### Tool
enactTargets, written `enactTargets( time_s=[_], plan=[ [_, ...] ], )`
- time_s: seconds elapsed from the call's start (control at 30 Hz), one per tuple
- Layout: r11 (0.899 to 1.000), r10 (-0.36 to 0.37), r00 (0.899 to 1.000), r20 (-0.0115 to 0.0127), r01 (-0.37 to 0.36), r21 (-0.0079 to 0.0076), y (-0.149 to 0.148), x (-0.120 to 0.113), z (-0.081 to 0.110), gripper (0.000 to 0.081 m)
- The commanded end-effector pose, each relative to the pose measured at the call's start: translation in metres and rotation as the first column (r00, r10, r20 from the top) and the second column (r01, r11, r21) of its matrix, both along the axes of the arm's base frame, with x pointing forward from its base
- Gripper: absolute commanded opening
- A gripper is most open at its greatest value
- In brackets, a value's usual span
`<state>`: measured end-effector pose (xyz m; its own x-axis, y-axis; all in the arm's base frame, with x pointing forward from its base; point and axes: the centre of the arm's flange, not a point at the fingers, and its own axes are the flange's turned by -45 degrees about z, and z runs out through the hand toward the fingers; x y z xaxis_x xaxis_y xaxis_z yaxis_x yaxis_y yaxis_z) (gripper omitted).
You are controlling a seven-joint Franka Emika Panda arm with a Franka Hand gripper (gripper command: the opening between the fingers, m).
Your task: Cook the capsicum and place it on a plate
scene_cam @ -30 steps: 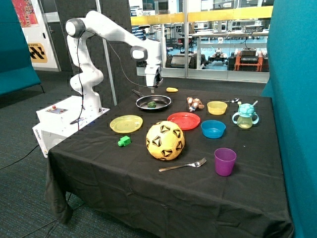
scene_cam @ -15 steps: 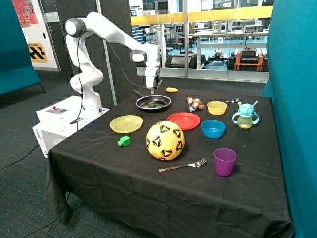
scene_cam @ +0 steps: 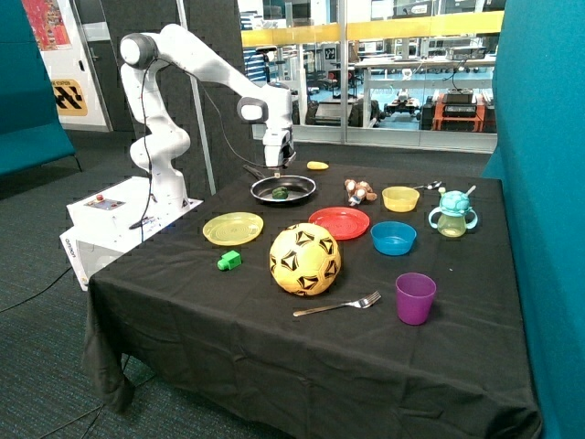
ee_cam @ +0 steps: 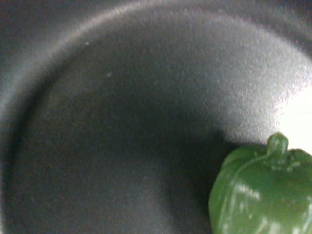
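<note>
On table: one capsicum (scene_cam: 280, 193) in pan (scene_cam: 298, 183) | one red plate (scene_cam: 339, 222) bare | hand (scene_cam: 277, 167) above pan, grip unclear

A yellow-and-black ball (scene_cam: 305, 259) sits on the black tablecloth (scene_cam: 228, 320) between a green block (scene_cam: 228, 261) and a fork (scene_cam: 338, 305).

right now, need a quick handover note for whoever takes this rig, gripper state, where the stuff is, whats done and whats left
Gripper: above the frying pan, near its handle side, holding nothing; whether the fingers are open or shut cannot be told.
Capsicum: lying in the pan, stem visible in the wrist view.
Red plate: beside the pan, between the yellow plate and the blue bowl, nothing on it.
Done: capsicum is in the pan.
Left: pick the capsicum out of the pan and set it on the red plate.
</note>
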<state>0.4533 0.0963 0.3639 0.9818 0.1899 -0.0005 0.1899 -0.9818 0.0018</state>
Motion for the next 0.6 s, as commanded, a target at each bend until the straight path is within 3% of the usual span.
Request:
enactTargets(
  time_s=[0.0,0.57],
  plan=[
    [1.0,-0.013,1.0,0.0002,0.013,0.0018,-0.005,-0.011,-0.012,0.0727],
    [0.999,-0.036,0.999,0.0002,0.036,0.0018,-0.015,-0.007,-0.035,0.0731]
  ],
)
